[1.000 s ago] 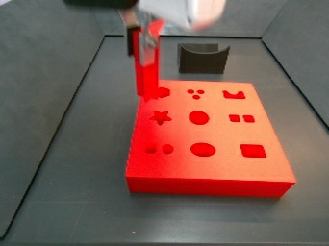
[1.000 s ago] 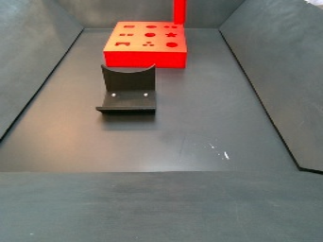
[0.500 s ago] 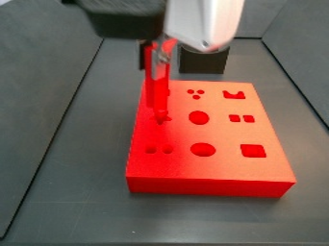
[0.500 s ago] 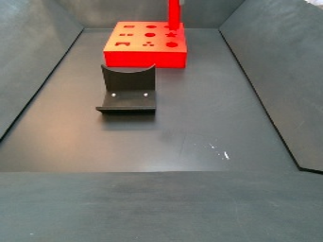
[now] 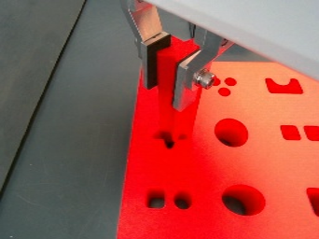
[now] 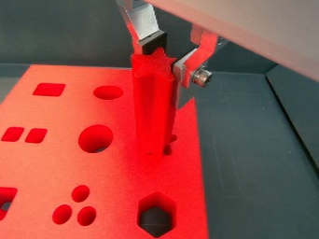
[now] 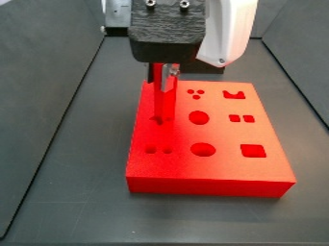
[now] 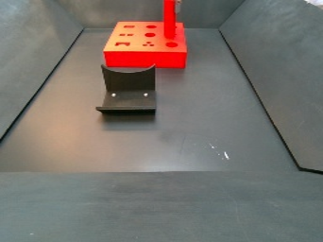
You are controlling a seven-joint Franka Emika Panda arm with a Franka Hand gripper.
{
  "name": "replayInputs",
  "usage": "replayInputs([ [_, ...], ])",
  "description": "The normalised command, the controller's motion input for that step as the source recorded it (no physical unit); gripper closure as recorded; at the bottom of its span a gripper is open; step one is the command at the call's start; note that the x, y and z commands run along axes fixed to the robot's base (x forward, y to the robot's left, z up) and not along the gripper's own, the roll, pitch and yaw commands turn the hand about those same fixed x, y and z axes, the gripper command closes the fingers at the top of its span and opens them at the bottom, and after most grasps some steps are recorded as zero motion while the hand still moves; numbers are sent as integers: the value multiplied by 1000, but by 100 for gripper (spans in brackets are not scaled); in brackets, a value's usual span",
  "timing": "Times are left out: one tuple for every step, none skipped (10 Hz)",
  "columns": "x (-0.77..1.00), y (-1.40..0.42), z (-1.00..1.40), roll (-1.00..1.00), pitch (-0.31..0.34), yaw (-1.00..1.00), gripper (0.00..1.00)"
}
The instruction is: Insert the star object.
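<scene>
The star object point(image 7: 164, 96) is a slim bright red peg, held upright. My gripper point(image 7: 164, 69) is shut on its upper end, above the big red block point(image 7: 206, 159) with shaped holes. In both wrist views the silver fingers point(image 5: 188, 79) point(image 6: 188, 69) clamp the peg point(image 5: 167, 75) point(image 6: 152, 103) from two sides. The peg's lower end stands at the star-shaped hole point(image 5: 169, 140) in the block's top, and the peg hides most of that hole. In a side view the peg point(image 8: 168, 17) rises from the block point(image 8: 145, 52) at the far end of the floor.
The fixture point(image 8: 127, 90) stands on the dark floor in front of the block. The block's other holes include a round one point(image 7: 199, 117), a square one point(image 7: 253, 151) and a hexagonal one point(image 6: 153, 215). Dark walls ring the floor point(image 8: 164, 151).
My gripper has carried the peg from the block's far left corner over to the star-shaped hole and has come down, so the peg's lower end now sits at that hole.
</scene>
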Motion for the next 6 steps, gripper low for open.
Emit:
replayInputs([
  [-246, -109, -29, 51, 0, 0, 100],
  [-11, -171, -51, 41, -10, 0, 100],
  [154, -186, -86, 11, -36, 154, 100],
  [211, -46, -171, 29, -33, 249, 100],
  [23, 0, -226, 69, -29, 229, 100],
  [-20, 26, -254, 131, -1, 151, 100],
])
